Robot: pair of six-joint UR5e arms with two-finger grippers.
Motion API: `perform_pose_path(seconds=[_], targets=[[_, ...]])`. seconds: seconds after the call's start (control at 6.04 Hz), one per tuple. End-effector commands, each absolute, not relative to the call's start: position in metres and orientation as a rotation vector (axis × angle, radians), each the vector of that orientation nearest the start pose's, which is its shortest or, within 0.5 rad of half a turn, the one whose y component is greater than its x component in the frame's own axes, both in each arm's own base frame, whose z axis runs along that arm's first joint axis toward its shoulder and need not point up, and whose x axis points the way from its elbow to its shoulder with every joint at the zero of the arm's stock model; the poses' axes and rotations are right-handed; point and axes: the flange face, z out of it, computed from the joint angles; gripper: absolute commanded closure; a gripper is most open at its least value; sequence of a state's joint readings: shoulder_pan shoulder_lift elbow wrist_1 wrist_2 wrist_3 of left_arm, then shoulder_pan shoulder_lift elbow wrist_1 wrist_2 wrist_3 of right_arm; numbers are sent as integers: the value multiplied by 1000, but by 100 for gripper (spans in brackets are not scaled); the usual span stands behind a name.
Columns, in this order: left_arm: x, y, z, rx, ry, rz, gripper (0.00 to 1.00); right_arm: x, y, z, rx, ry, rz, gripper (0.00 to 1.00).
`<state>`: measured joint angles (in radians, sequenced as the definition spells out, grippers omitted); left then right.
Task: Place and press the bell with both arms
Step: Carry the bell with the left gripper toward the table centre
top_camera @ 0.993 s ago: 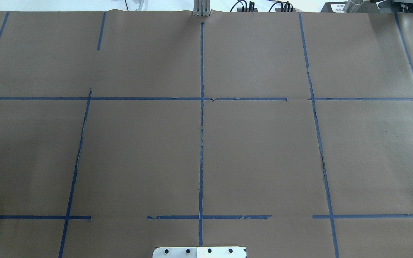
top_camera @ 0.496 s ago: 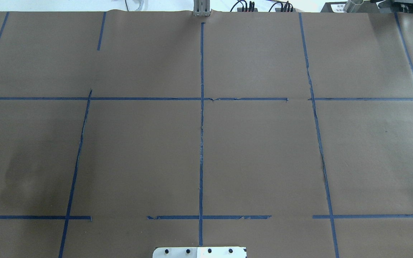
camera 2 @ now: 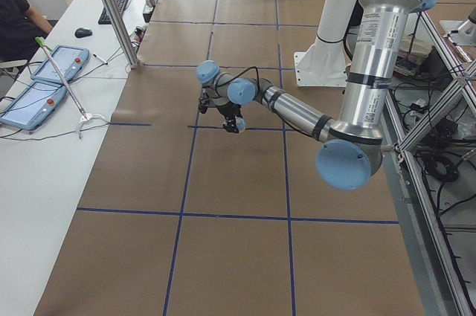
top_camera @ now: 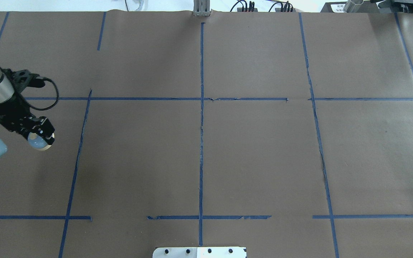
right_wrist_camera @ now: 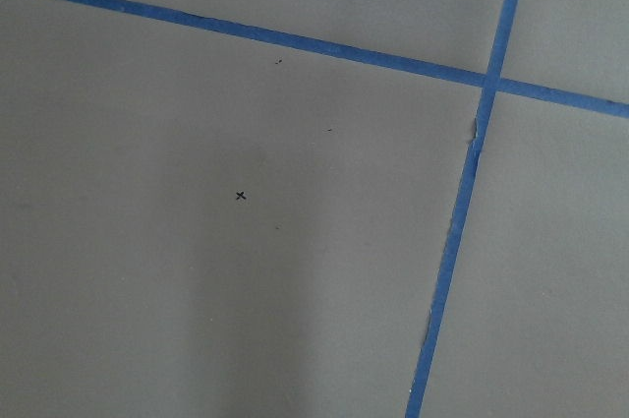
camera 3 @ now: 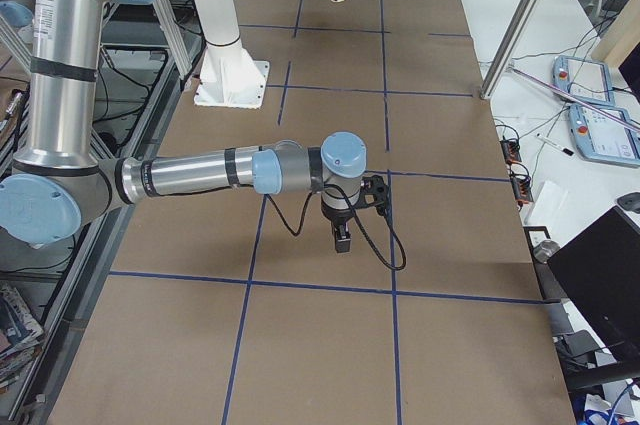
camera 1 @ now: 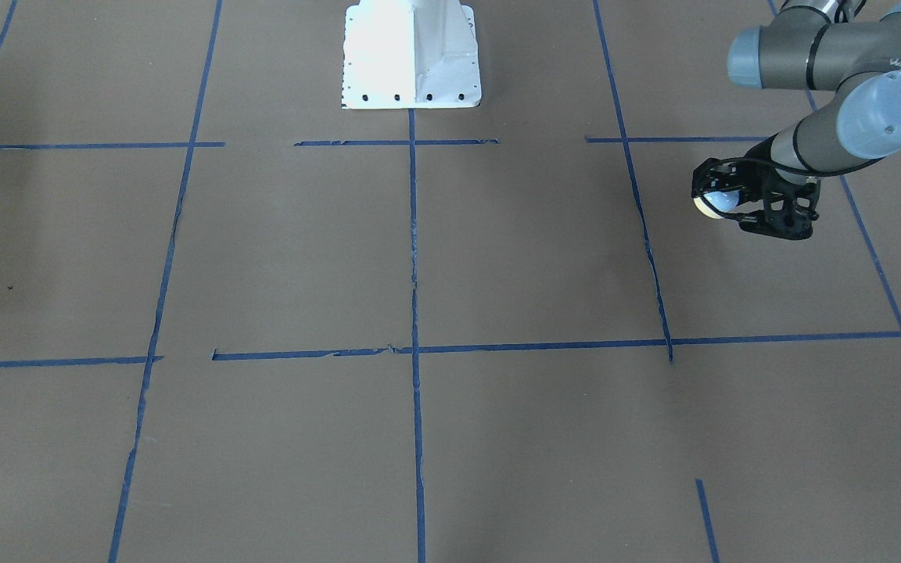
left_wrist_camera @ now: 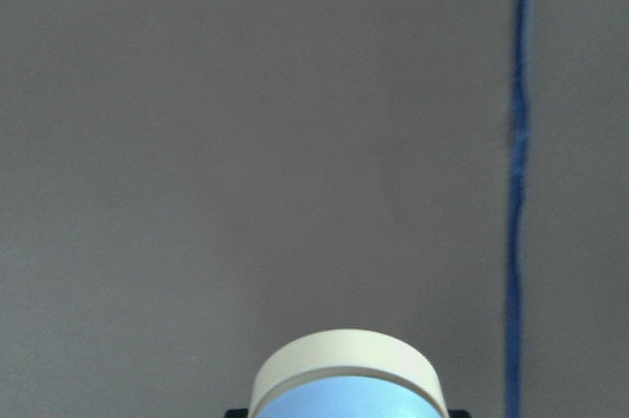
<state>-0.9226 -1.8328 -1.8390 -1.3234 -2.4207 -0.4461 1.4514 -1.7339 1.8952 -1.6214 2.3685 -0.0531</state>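
The bell (top_camera: 42, 143) is light blue with a cream base ring. My left gripper (top_camera: 38, 135) is shut on it and holds it above the brown paper at the table's left side. In the front-facing view the gripper (camera 1: 732, 202) and the bell (camera 1: 714, 203) are at the upper right. The left wrist view shows the bell (left_wrist_camera: 344, 384) at the bottom edge, base ring pointing away. My right gripper (camera 3: 342, 238) shows only in the exterior right view, pointing down over the paper; I cannot tell if it is open or shut.
Blue tape lines (top_camera: 201, 107) split the brown paper (top_camera: 264, 150) into squares. The white mounting pedestal (camera 1: 411, 55) stands at the robot's edge. A metal post (top_camera: 201, 8) stands at the far edge. A side table with tablets (camera 2: 52, 71) lies beyond it.
My left arm has come in from the overhead view's left edge with the bell and moved farther onto the table and away from the robot. The right arm stays out of that view.
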Motion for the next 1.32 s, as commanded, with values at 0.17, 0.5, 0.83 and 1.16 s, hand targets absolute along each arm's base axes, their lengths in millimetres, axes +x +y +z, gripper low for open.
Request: perform_pose_path(seconds=[0.17, 0.5, 0.83, 1.16], targets=[[409, -527, 283, -287, 852, 282, 100, 3, -430, 583, 60, -797, -220, 0], [502, -559, 205, -344, 833, 252, 100, 1, -430, 586, 53, -799, -223, 0], [579, -574, 179, -290, 851, 177, 100, -1, -430, 586, 51, -799, -227, 0], [636, -571, 163, -325, 794, 153, 94, -2, -430, 585, 52, -801, -228, 0]])
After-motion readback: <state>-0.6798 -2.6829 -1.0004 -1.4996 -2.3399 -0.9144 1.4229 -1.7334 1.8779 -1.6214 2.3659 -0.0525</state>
